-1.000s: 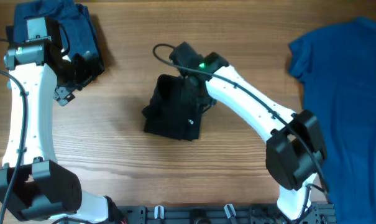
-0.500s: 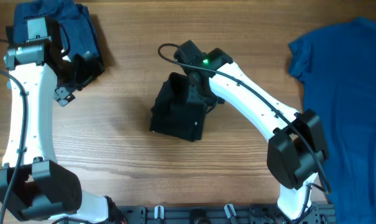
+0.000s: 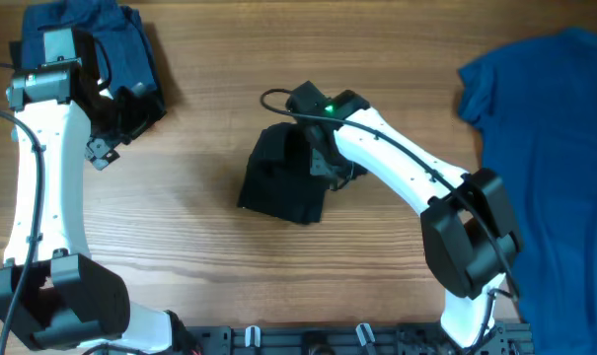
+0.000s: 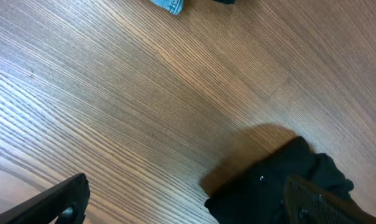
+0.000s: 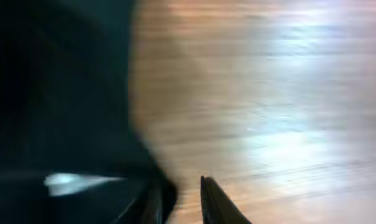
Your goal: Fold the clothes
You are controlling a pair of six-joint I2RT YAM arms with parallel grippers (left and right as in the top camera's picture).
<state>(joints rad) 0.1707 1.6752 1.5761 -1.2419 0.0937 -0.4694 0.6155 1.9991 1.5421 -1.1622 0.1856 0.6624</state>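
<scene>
- black T-shirt [image 3: 278,182]: compact, squarish bundle, roughly mid-table [image 3: 180,247], slightly toward the far edge. From the shape, folding on it looks mostly done.
- right end effector [image 3: 330,163]: at the bundle's right edge, touching it or just above; the overhead view can't separate the two.
  - The wrist view is blurred. The fingers [image 5: 215,199] sit close together with a slim gap, and black cloth lies just beside the left one. Can't tell if any fabric is pinched.
  - Probably there to press down or let go of the last fold.
- left end effector [image 4: 184,183]: jaws as wide apart as they go, nothing held. It sits near the far-left corner, well apart from the bundle, likely to leave room for the right arm.
- dark blue T-shirts [image 3: 130,49]: rumpled pile in the far-left corner, partly under the left arm. Can't tell if it's the finished stack or the waiting one.
- bright blue T-shirt [image 3: 545,138]: spread flat along the right edge, running out of view. Laid open like that, it is probably next to be folded.
</scene>
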